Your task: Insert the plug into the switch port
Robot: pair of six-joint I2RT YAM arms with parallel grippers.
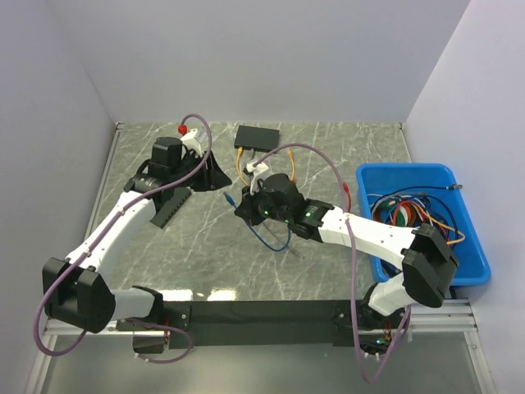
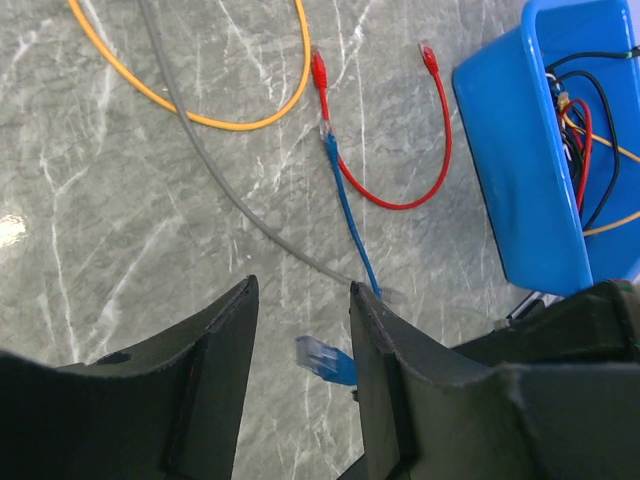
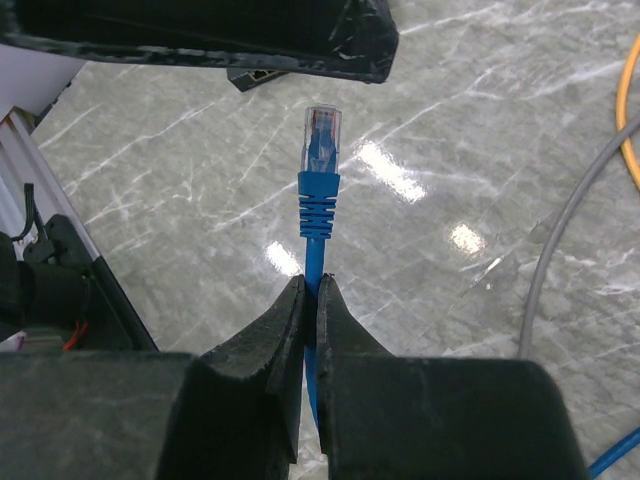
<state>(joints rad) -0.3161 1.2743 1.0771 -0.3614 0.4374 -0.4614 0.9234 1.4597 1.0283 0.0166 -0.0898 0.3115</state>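
The small clear-tipped blue network plug (image 3: 322, 130) hung in mid-air near the centre of the overhead view. In the right wrist frame it pointed toward the top, above its ribbed blue boot. It looked light and rigid, though its clear latch seemed fragile. The thin blue cable (image 3: 316, 255) behind it would probably flex under any push, so a hold close behind the boot seemed best.

That was where the right gripper (image 3: 310, 292) had it. The jaws were pinched tight on the cable just below the boot, and the plug stood free ahead of the fingertips. The right arm reached from the lower right of the overhead view to the middle, with its wrist well above the grey marbled table (image 1: 369, 139).

The flat black switch box (image 1: 256, 137) lay apart from the plug, toward the upper middle. The left gripper (image 2: 300, 295), at upper left in the overhead view, had its jaws partly open and held nothing. Its camera showed the plug through the gap between them. A blue plastic bin (image 1: 402, 169) of spare cables stood at the right.
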